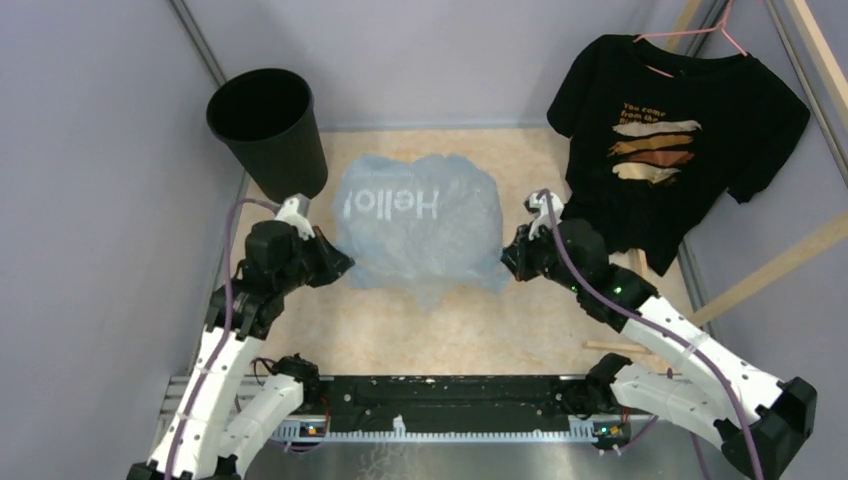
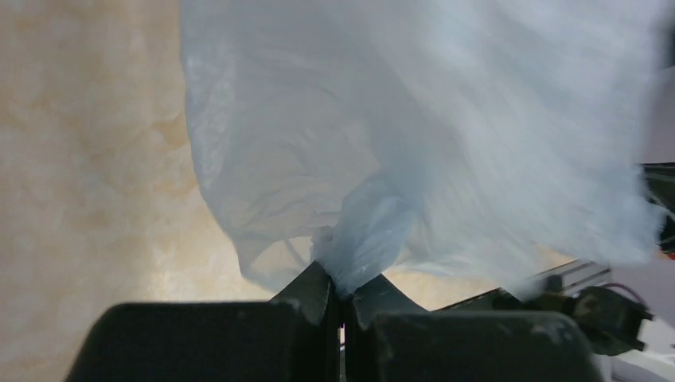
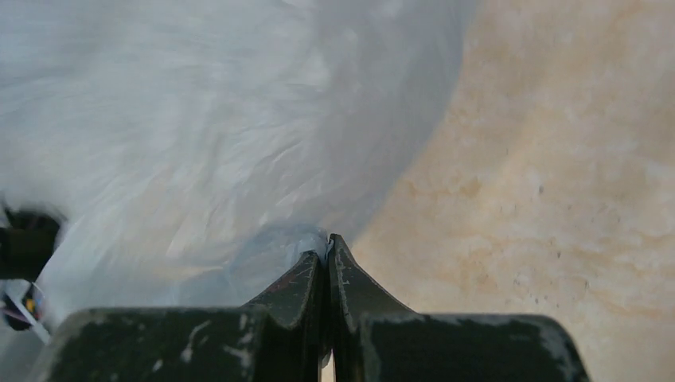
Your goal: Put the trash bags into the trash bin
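While left gripper (image 1: 343,267) and right gripper (image 1: 506,262) each clamp a trash bag (image 1: 420,225) edge | bag spread mid-frame | trash bin (image 1: 265,115) upper left, apart.

one bag (image 1: 420,235), one bin (image 1: 288,160), one T-shirt (image 1: 600,90)

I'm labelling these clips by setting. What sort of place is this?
Probably a lab test cell, not a home: plain panel walls box in a small tabletop, the left arm and right arm mount on a metal rail, and a black T-shirt hangs on a hanger.
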Controlling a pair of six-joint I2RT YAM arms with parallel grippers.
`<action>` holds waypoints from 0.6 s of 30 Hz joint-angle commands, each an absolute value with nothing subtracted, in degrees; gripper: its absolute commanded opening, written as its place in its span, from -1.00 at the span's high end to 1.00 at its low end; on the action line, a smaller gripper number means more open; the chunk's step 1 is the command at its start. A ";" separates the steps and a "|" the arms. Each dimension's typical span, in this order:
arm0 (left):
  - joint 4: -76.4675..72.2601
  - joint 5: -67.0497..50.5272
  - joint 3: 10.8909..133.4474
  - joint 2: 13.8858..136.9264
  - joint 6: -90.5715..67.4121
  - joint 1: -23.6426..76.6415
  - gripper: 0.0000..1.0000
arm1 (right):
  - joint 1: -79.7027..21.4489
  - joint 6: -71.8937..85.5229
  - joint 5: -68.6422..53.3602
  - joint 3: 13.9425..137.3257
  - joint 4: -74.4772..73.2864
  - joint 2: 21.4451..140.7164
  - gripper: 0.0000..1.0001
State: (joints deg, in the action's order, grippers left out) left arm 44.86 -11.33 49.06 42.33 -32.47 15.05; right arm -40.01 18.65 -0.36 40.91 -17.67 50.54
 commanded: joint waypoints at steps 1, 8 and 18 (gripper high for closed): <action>34.33 -15.17 58.45 40.72 -32.76 15.03 1.00 | -40.20 16.02 -0.27 53.09 -11.93 46.81 1.00; 32.40 -12.01 66.01 40.32 -29.95 14.99 1.00 | -40.24 9.03 4.94 58.56 -11.96 45.26 1.00; 36.01 -14.85 65.81 37.20 -24.54 15.03 1.00 | -40.24 8.58 5.99 52.39 -16.99 43.07 1.00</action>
